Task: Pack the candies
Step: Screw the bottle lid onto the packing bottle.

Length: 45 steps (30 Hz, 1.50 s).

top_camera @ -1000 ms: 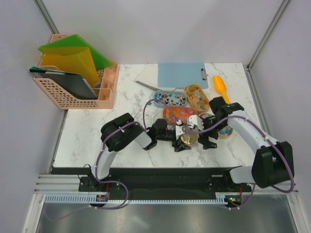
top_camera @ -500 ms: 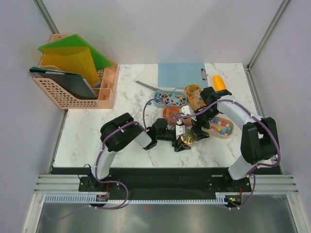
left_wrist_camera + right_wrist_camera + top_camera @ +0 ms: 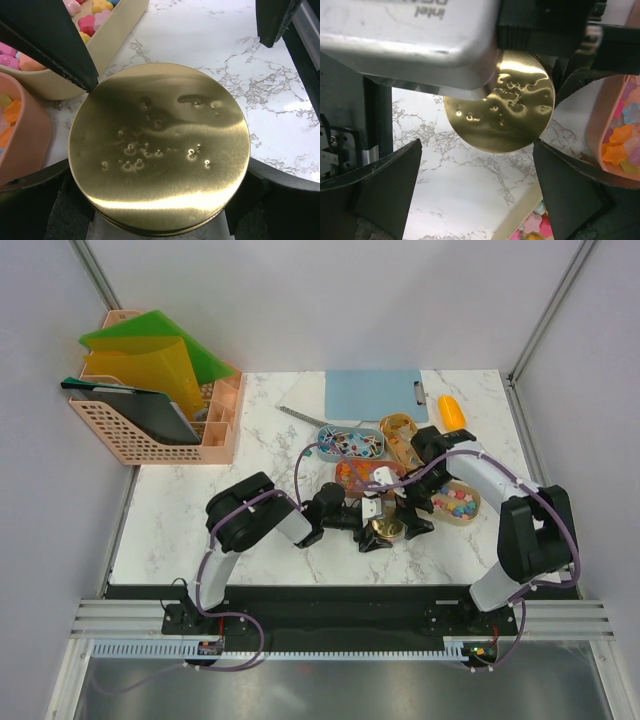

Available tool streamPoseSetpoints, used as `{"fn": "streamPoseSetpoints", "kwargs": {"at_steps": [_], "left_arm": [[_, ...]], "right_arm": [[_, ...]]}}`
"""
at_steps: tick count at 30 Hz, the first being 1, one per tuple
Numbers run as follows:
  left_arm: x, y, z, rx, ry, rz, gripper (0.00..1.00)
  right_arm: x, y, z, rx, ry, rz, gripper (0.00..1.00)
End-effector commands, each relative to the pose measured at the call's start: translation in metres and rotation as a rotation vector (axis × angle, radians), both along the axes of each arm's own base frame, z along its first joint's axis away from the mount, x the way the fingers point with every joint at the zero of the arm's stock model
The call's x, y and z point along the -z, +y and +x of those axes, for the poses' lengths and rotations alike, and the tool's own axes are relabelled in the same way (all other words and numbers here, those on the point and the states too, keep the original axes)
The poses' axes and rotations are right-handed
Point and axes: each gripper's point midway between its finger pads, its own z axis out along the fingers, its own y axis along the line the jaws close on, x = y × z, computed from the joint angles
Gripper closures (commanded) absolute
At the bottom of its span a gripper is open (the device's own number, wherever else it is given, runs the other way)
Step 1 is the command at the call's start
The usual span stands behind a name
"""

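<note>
The candies lie in open trays: dark wrapped pieces (image 3: 350,443) in a blue tray, orange-red bits (image 3: 358,473) in a pink one, pastel bits (image 3: 455,504) in a tan one. A round gold lid (image 3: 159,145) fills the span between my left gripper's (image 3: 159,200) fingers, both of which touch its rim. In the top view that lid (image 3: 385,529) sits just in front of the trays. My right gripper (image 3: 475,195) is wide open and holds nothing. It hovers over bare marble just short of the lid (image 3: 502,107), beside the pastel bits (image 3: 540,231).
A fourth tan tray (image 3: 400,433) stands behind the others, with the orange scoop (image 3: 452,412) and a blue clipboard (image 3: 375,395) beyond it. A pink basket (image 3: 150,445) of folders is at the back left. In the right wrist view the left wrist's camera housing (image 3: 410,35) hangs close overhead.
The right arm has swung its forearm off the pastel tray toward the back, and its open gripper has come a little closer to the lid. The left arm has not moved.
</note>
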Motion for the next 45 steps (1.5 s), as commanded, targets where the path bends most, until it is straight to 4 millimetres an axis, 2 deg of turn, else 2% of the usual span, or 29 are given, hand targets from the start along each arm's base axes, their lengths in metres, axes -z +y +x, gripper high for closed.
{"fn": "streamPoseSetpoints", "kwargs": {"at_steps": [1, 4, 10, 19, 22, 26, 34, 38, 42, 44, 45], "left_arm": [[0.062, 0.034, -0.011, -0.060, 0.182, 0.214, 0.98], [0.062, 0.034, -0.010, -0.066, 0.193, 0.215, 0.98], [0.061, 0.032, -0.010, -0.065, 0.193, 0.214, 0.98], [0.062, 0.032, -0.011, -0.058, 0.191, 0.208, 0.98], [0.062, 0.033, -0.012, -0.054, 0.186, 0.210, 0.98], [0.064, 0.033, -0.012, -0.046, 0.176, 0.210, 0.98], [0.066, 0.036, -0.011, -0.058, 0.183, 0.220, 0.98], [0.067, 0.038, -0.010, -0.065, 0.184, 0.223, 0.98], [0.066, 0.039, -0.010, -0.068, 0.189, 0.226, 0.98], [0.066, 0.039, -0.010, -0.068, 0.189, 0.226, 0.98], [0.065, 0.040, -0.009, -0.070, 0.187, 0.224, 0.98]], "right_arm": [[-0.005, 0.003, -0.040, -0.020, 0.095, 0.027, 0.02], [0.001, 0.002, -0.063, -0.042, 0.125, 0.010, 0.02], [0.008, 0.004, -0.090, -0.012, 0.166, -0.012, 0.02], [0.011, -0.013, -0.100, 0.016, 0.128, -0.087, 0.02], [0.001, -0.016, -0.083, 0.054, 0.004, -0.065, 0.02], [-0.012, -0.006, -0.043, 0.120, -0.207, 0.011, 0.02], [-0.023, 0.009, -0.005, 0.102, -0.250, 0.043, 0.02], [-0.013, 0.015, 0.007, 0.081, -0.205, 0.028, 0.02], [-0.014, 0.021, 0.017, 0.037, -0.199, 0.035, 0.02], [-0.008, 0.018, 0.006, 0.016, -0.117, 0.009, 0.02], [-0.011, 0.019, 0.007, -0.014, -0.107, 0.015, 0.02]]}}
